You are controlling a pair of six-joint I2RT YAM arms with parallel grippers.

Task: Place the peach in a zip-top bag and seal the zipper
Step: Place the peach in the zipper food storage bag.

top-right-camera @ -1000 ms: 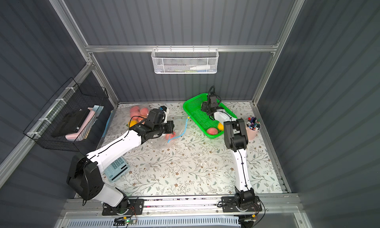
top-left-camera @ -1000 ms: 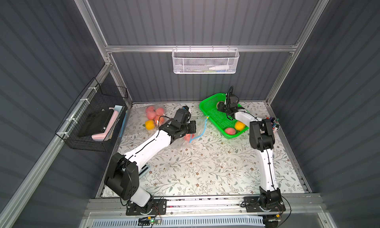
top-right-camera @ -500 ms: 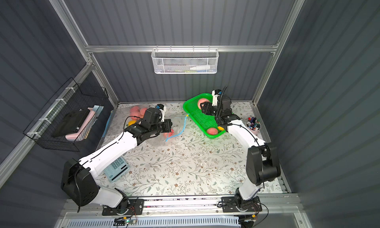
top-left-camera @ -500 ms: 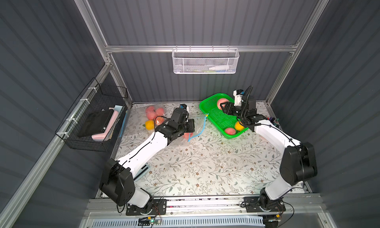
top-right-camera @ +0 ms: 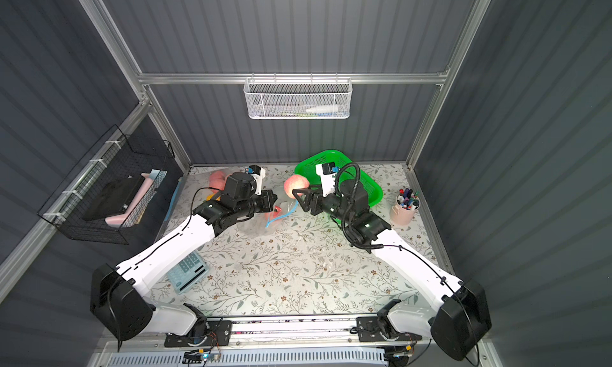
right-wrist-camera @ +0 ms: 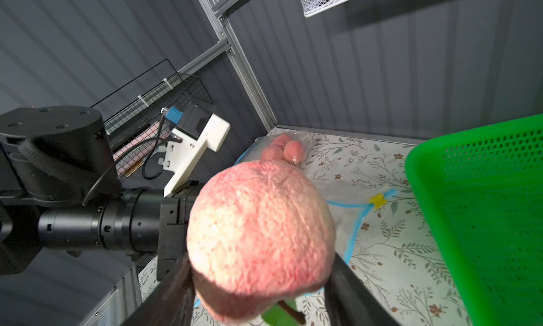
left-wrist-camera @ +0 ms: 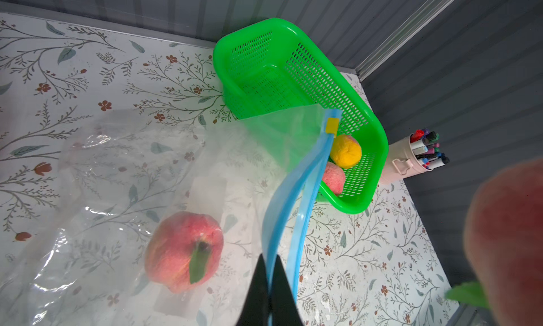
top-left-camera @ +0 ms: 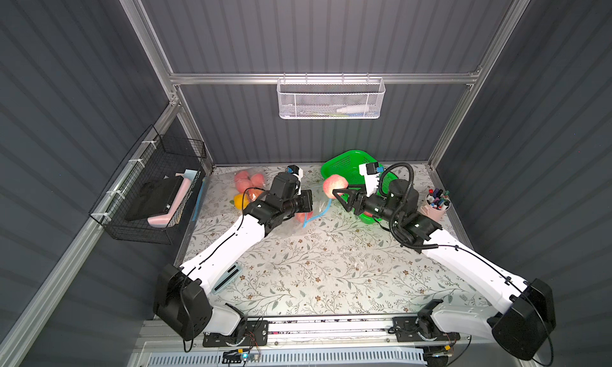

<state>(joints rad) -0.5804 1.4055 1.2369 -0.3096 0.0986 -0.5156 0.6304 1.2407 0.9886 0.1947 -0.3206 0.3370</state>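
Two claws loaded. Left claw (left-wrist-camera: 270, 292) is pressed together on the bag (left-wrist-camera: 117, 177) at its blue zipper strip (left-wrist-camera: 291, 198). Another peach (left-wrist-camera: 183, 251) lies inside the bag, just beyond its tips. Right claw (top-left-camera: 341, 199) pinches the peach (right-wrist-camera: 258, 236), up in the air near the bag mouth. Green basket (left-wrist-camera: 311, 74) sits farther out, behind it.

The peach (top-left-camera: 335, 186), pink-red with a pale patch, hangs in the air just beside the green basket (top-left-camera: 344, 156). The clear zip-top bag (left-wrist-camera: 117, 177) lies near this basket, its blue zipper (left-wrist-camera: 293, 198) open, one red peach (left-wrist-camera: 183, 251) inside.
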